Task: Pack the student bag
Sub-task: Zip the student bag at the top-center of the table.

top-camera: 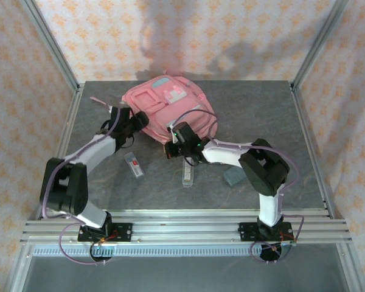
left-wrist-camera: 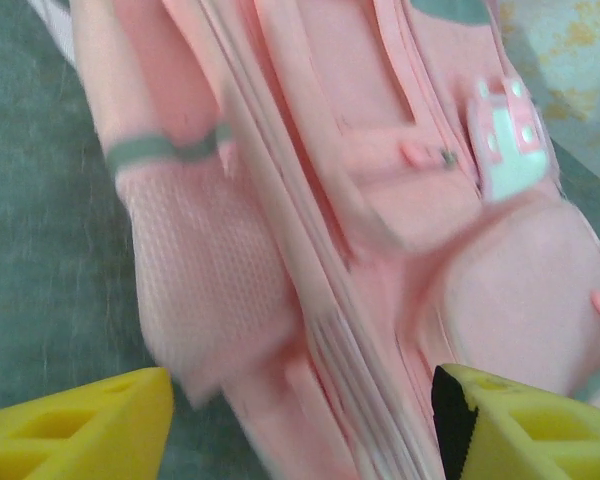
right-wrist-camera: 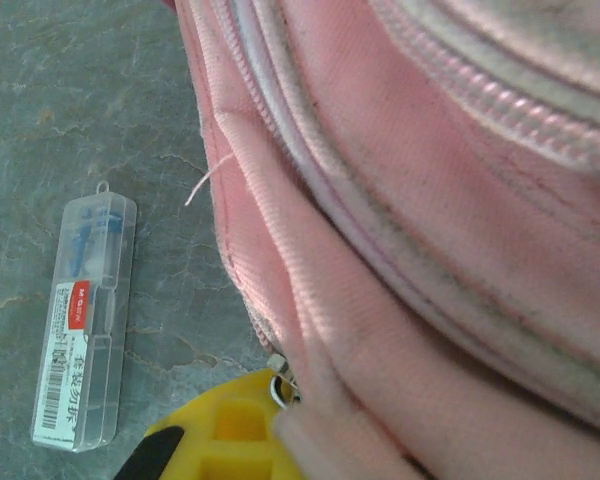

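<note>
The left tool [left-wrist-camera: 300,425] is standing open, the pink student bag [top-camera: 164,103] lying just ahead of it on the desk [top-camera: 261,115]. The right tool [right-wrist-camera: 230,440] is pressing closed at the bag's zip [right-wrist-camera: 280,385]. Left of it a clear case [right-wrist-camera: 85,320] is lying unpacked; packing looks barely begun, the bag's inside hidden.

A robot test cell (lab-like): aluminium frame [top-camera: 188,219], patterned cloth walls [top-camera: 261,36], grey tabletop [top-camera: 261,109].

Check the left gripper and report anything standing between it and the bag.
Nothing visible does. The left gripper is open right at the bag. The bag's pink side lies directly between its yellow fingers, and no other object is in the gap.
</note>
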